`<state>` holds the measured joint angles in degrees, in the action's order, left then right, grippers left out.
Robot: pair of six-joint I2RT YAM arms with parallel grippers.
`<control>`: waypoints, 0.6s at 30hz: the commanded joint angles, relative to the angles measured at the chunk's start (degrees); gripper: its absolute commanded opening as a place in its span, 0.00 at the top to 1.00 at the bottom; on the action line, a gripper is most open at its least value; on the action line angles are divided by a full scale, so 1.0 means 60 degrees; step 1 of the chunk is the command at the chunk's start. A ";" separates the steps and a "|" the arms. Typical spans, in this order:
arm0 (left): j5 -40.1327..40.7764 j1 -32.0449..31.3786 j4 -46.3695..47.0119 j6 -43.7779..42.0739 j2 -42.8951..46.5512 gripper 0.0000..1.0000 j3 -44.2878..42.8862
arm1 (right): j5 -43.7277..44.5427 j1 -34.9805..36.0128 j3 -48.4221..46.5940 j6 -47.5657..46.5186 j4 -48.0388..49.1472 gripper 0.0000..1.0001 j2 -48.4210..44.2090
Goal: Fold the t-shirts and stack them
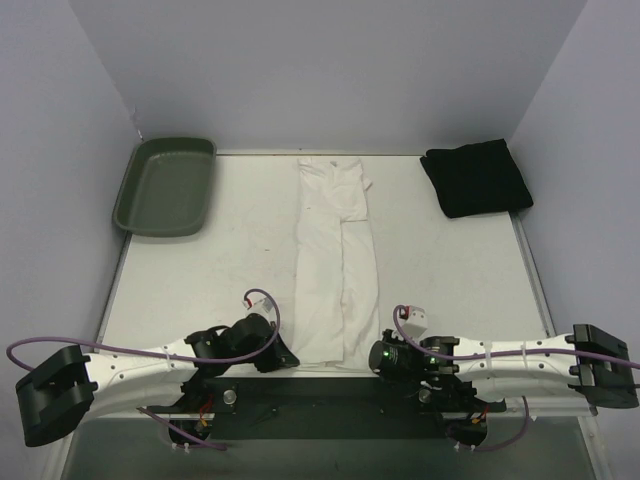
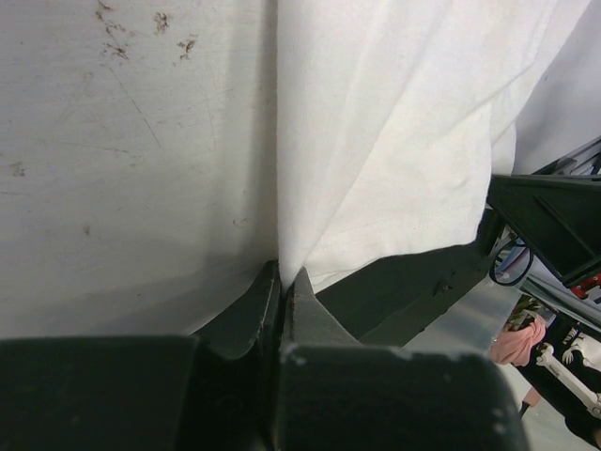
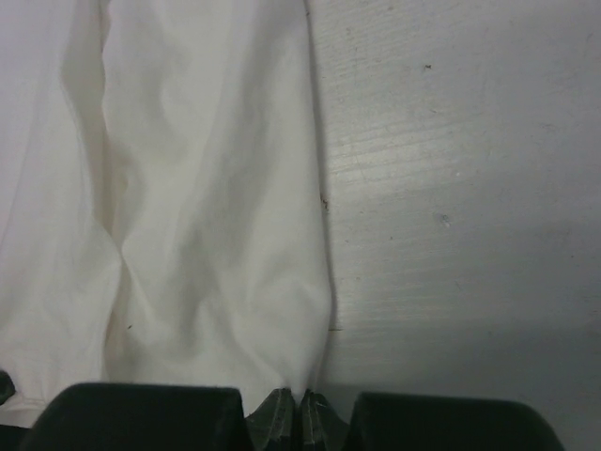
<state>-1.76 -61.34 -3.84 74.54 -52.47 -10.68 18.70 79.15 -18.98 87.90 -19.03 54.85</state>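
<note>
At 6 o'clock, by the near edge of the table (image 1: 220,270), the left gripper (image 1: 288,358) is closed tight on the near left corner of the white t-shirt (image 1: 335,250). In the left wrist view the cloth runs in creases down into its tips. The right gripper (image 1: 372,357) is closed in the same way on the near right corner. The white t-shirt lies flat on the table as a long narrow strip, from 6 o'clock toward 12 o'clock. Farther, at 1 o'clock, the black t-shirt (image 1: 476,180) lies folded in the far right corner, well apart. At 11 o'clock sits the dark green tray (image 1: 165,188).
</note>
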 commanded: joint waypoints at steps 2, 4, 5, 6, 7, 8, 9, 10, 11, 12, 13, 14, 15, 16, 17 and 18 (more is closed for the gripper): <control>0.0146 -0.0074 -0.0473 -0.0046 0.0365 1.00 0.0051 | 0.0208 0.0575 -0.0073 0.0218 -0.0988 1.00 0.0263; 0.0220 -0.0235 -0.0766 -0.0031 0.0569 1.00 0.0007 | 0.0384 0.0796 -0.0132 0.0451 -0.1252 1.00 0.0248; 0.0220 -0.0322 -0.0883 0.0012 0.0643 1.00 -0.0065 | 0.0428 0.0942 -0.0219 0.0511 -0.1340 1.00 0.0233; 0.0452 -0.0425 -0.1087 0.0013 0.0717 1.00 -0.0095 | 0.0486 0.1045 -0.0263 0.0555 -0.1442 1.00 0.0233; 0.0498 -0.0498 -0.1176 0.0042 0.0877 1.00 -0.0124 | 0.0560 0.1133 -0.0322 0.0642 -0.1545 1.00 0.0219; 0.0542 -0.0557 -0.1250 0.0071 0.0936 1.00 -0.0197 | 0.0633 0.1221 -0.0410 0.0701 -0.1647 1.00 0.0219; 0.0600 -0.0616 -0.1366 0.0100 0.0995 1.00 -0.0242 | 0.0822 0.1396 -0.0613 0.0731 -0.1866 1.00 0.0219; 0.0630 -0.0703 -0.1411 0.0086 0.1083 1.00 -0.0271 | 0.0882 0.1412 -0.0717 0.0746 -0.1969 1.00 0.0277; 0.0674 -0.0733 -0.1455 0.0071 0.1098 1.00 -0.0344 | 0.0970 0.1441 -0.0820 0.0688 -0.2043 1.00 0.0321; 0.0732 -0.0748 -0.1600 0.0042 0.1113 1.00 -0.0490 | 0.1028 0.1441 -0.1067 0.0658 -0.2174 1.00 0.0365; 0.0747 -0.0763 -0.1660 -0.0045 0.1113 1.00 -0.0607 | 0.1174 0.1427 -0.1171 0.0585 -0.2234 1.00 0.0452; 0.0776 -0.0763 -0.1704 -0.0089 0.1113 1.00 -0.0710 | 0.1248 0.1427 -0.1303 0.0454 -0.2278 1.00 0.0497; 0.0835 -0.0763 -0.1835 -0.0148 0.1113 1.00 -0.0943 | 0.1307 0.1441 -0.1521 0.0409 -0.2365 1.00 0.0541; 0.0893 -0.0763 -0.1909 -0.0235 0.1142 1.00 -0.1061 | 0.1481 0.1427 -0.1669 0.0336 -0.2395 1.00 0.0570; 0.0952 -0.0763 -0.2055 -0.0280 0.1157 1.00 -0.1193 | 0.1541 0.1427 -0.1772 0.0205 -0.2439 1.00 0.0585; 0.0967 -0.0763 -0.2157 -0.0353 0.1171 1.00 -0.1325 | 0.1629 0.1412 -0.1874 0.0131 -0.2541 1.00 0.0599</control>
<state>1.63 -65.67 -13.74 74.26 -46.35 -13.39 23.11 87.44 -26.39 90.28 -28.51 57.87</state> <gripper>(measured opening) 0.040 0.056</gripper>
